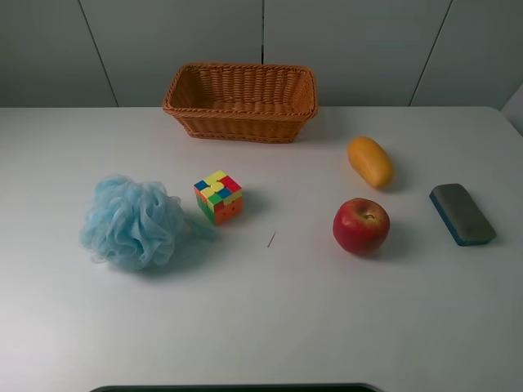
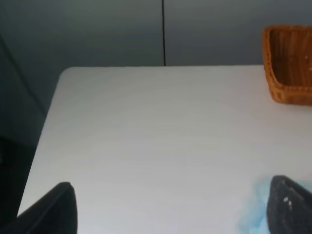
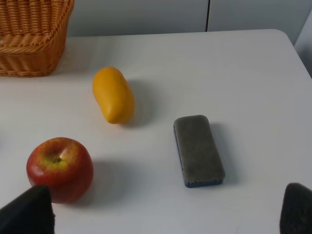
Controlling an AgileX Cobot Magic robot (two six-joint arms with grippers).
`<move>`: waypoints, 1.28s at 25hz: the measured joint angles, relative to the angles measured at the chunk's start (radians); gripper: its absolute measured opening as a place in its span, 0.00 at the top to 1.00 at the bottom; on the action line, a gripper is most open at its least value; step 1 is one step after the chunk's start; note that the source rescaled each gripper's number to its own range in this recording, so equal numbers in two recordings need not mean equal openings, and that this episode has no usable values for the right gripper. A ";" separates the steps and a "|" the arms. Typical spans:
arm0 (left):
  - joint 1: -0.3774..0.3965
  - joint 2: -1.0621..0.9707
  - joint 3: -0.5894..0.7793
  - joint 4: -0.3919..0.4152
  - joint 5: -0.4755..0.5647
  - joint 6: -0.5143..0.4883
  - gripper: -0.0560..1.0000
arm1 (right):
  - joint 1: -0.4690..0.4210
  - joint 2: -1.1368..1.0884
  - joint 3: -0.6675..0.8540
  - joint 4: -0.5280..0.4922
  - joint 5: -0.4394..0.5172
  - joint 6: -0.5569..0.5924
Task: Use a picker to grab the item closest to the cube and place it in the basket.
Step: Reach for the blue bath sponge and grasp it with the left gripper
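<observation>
Smooth white table point(image 1: 270, 327), woven wicker basket point(image 1: 245, 126), frilly blue pouf point(image 1: 131, 222), blocky cube point(image 1: 218, 197)

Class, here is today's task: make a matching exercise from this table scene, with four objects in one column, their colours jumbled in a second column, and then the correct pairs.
Objects
1. apple
2. mango
3. bath pouf
4. board eraser

Colours
A. light blue
B. orange-yellow
C. red
D. grey top with a blue base

Pairs: 1-C, 2-B, 3-A, 4-D
</observation>
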 joint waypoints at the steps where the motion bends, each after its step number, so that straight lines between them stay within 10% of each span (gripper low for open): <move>1: 0.000 0.057 -0.014 -0.034 0.000 0.059 0.00 | 0.000 0.000 0.000 0.000 0.000 0.000; 5: -0.029 0.242 -0.026 -0.127 -0.002 0.207 0.00 | 0.000 0.000 0.000 0.000 0.000 0.000; 18: -0.468 0.778 -0.026 -0.064 -0.121 0.359 0.00 | 0.000 0.000 0.000 0.000 0.000 0.000; 32: -0.483 1.148 -0.027 -0.161 -0.202 0.556 0.00 | 0.000 0.000 0.000 0.000 0.000 0.000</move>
